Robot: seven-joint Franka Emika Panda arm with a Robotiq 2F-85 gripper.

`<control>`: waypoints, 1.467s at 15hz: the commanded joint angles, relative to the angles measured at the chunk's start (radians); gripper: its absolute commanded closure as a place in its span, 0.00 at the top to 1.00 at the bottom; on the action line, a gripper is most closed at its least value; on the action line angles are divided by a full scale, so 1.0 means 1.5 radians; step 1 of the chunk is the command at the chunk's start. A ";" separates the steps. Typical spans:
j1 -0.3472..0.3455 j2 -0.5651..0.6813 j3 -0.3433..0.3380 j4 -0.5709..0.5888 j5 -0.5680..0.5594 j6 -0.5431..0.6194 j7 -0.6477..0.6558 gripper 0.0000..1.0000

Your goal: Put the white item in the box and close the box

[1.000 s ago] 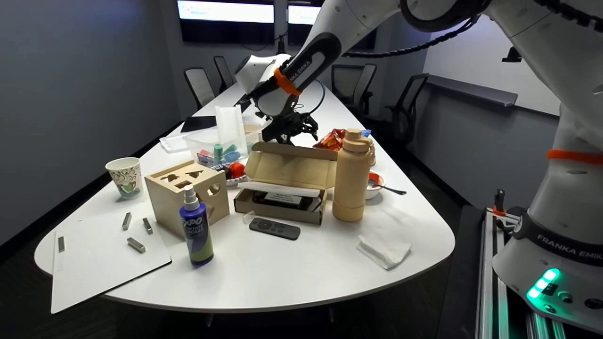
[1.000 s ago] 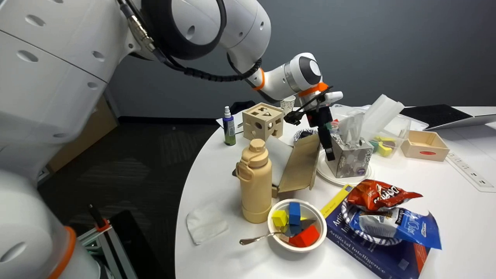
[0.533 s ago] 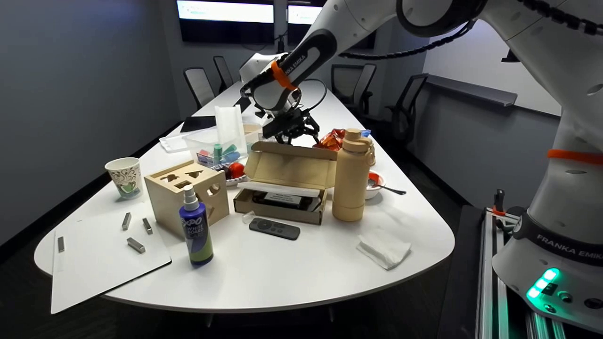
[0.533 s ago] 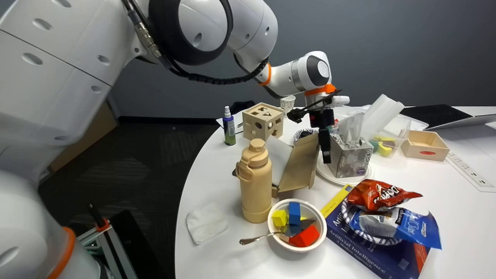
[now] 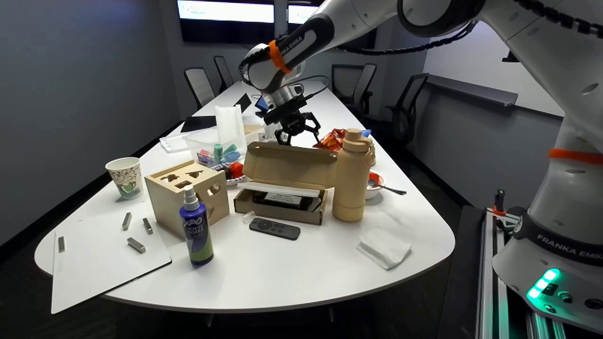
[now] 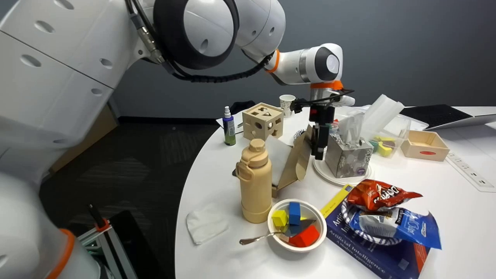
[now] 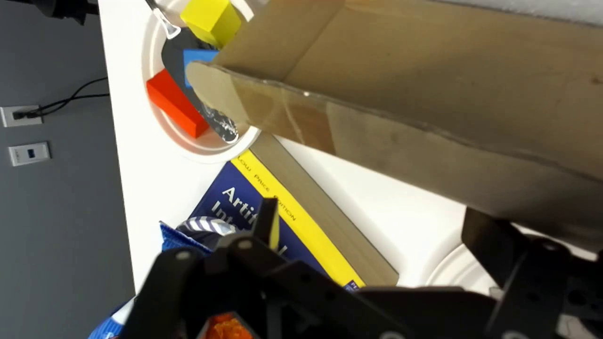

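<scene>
Carrying four small bars [image 5: 136, 245], a white board [image 5: 103, 278] is lying at the left end of the table [image 5: 273, 278] in an exterior view. Behind it a paper cup [image 5: 126, 179] is standing, then a wooden cube [image 5: 166, 205] with a spray bottle [image 5: 197, 233] just in front of it. A dark remote [image 5: 274, 229] is lying in front of the cardboard box [image 5: 278, 213], whose lid [image 5: 292, 165] is standing raised. The white item [image 6: 278, 155] is resting at the box's rear, along the foot of the lid; how deep it is sitting cannot be told. Behind the lid the gripper [image 5: 299, 137] is hanging, its fingers [image 7: 264, 215] standing wide apart; in the wrist view the lid is partly hiding one finger, but whether they are touching I cannot tell. Farther right a tan bottle [image 5: 349, 183] is standing and a folded napkin [image 5: 385, 249] is lying.
</scene>
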 commanded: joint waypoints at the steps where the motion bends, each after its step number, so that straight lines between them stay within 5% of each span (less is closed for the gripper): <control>1: -0.017 0.026 0.019 0.056 0.053 -0.060 -0.070 1.00; 22: 0.062 -0.004 0.045 0.034 0.076 -0.079 -0.177 1.00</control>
